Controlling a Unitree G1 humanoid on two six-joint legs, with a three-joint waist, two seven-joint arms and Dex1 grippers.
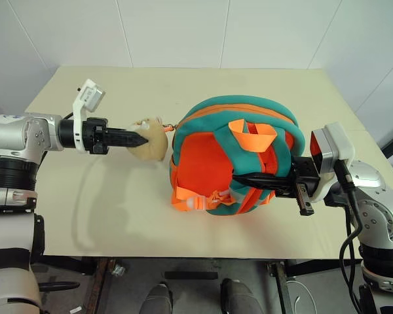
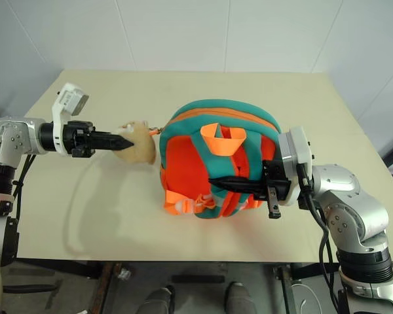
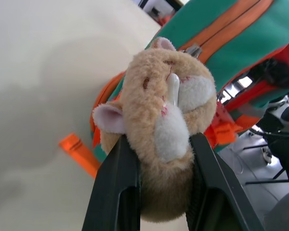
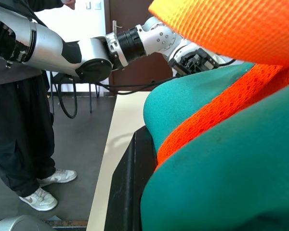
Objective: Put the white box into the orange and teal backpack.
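The orange and teal backpack (image 1: pixel 209 157) lies on the cream table, straps up, with an orange carry loop (image 1: pixel 252 134) on top. My left gripper (image 1: pixel 141 139) reaches in level from the left and is shut on a tan plush hamster (image 3: pixel 159 110), which hangs at the backpack's left side by the zipper. My right gripper (image 1: pixel 239 178) comes in from the right, its jaws shut on a teal shoulder strap (image 4: pixel 192 106) across the orange front. The white box is out of view.
The table (image 1: pixel 105 209) has bare surface to the left and behind the backpack, and its front edge runs close below the bag. In the right wrist view a person (image 4: pixel 19 120) in dark trousers and white trainers stands by the table's front edge.
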